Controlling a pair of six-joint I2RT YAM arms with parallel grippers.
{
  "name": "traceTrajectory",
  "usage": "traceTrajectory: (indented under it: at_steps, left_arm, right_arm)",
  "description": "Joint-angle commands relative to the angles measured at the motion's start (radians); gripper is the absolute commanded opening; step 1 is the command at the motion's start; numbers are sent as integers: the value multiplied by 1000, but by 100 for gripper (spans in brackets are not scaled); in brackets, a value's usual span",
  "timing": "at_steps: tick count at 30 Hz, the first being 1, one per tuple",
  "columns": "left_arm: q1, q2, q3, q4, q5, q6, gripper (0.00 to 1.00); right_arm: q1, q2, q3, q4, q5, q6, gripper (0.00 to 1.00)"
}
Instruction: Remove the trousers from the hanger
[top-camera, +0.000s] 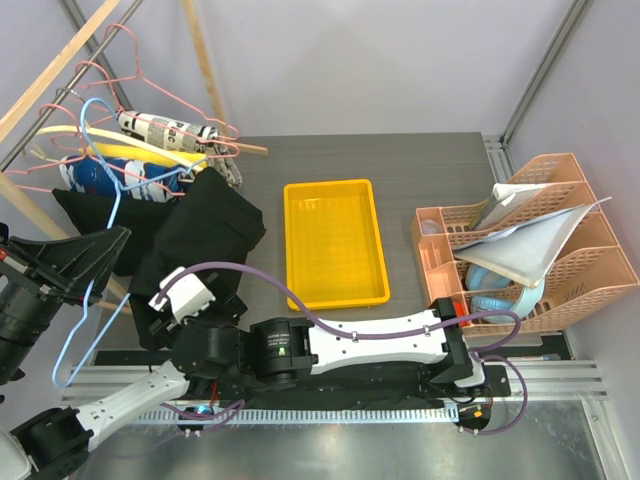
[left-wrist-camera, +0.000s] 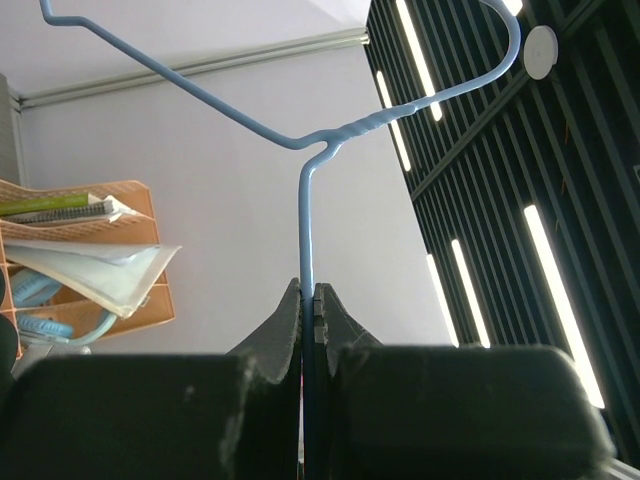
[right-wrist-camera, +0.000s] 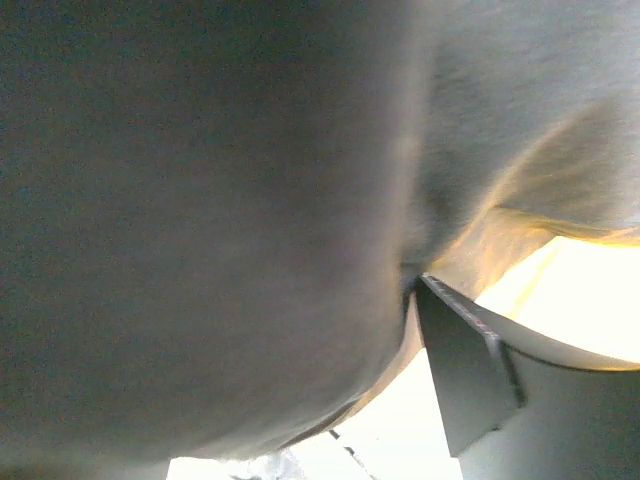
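Blue wire hanger (left-wrist-camera: 303, 230) stands at the far left of the worktop (top-camera: 400, 160), its long axis running near to far. The left pincer (left-wrist-camera: 308, 292) is pressed together on one straight wire just below the twisted neck.

Just right of it, the black trousers (top-camera: 215, 225) hang above the worktop between the hanger and the yellow tray (top-camera: 288, 240). The cloth is draped over the wire.

The right pincer (top-camera: 185, 300) sits at the near edge of the trousers and is the nearer to the cloth. Fabric fills its camera view, with one finger (right-wrist-camera: 470, 370) showing, and the fingers are apart.

Judgement: the cloth should be drawn rightward, across the hanger's axis.
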Motion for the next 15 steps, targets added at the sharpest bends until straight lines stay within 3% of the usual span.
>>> traceTrajectory:
  at_steps: [1,3,4,6,7,12,15]
  left_arm:
    - [-3,14,10,130,23,-19,0]
    - [-5,12,9,128,24,-21,0]
    - [-5,12,9,127,24,-22,0]
    - [-6,11,9,121,21,-21,0]
    - [-8,8,11,116,17,-21,0]
    - [-19,0,8,102,-2,-16,0]
    - [-20,-4,8,95,-5,-18,0]
  right_arm:
    - [-14,-12,37,57,107,22,73]
    - [-16,-22,21,76,119,17,65]
    - [-14,-35,3,83,119,14,53]
    - [-14,-50,-16,116,115,-7,40]
    - [-16,-56,-22,120,107,-10,28]
    - [-14,-105,-68,116,99,8,4]
    - [-16,-108,-65,116,160,-10,1]
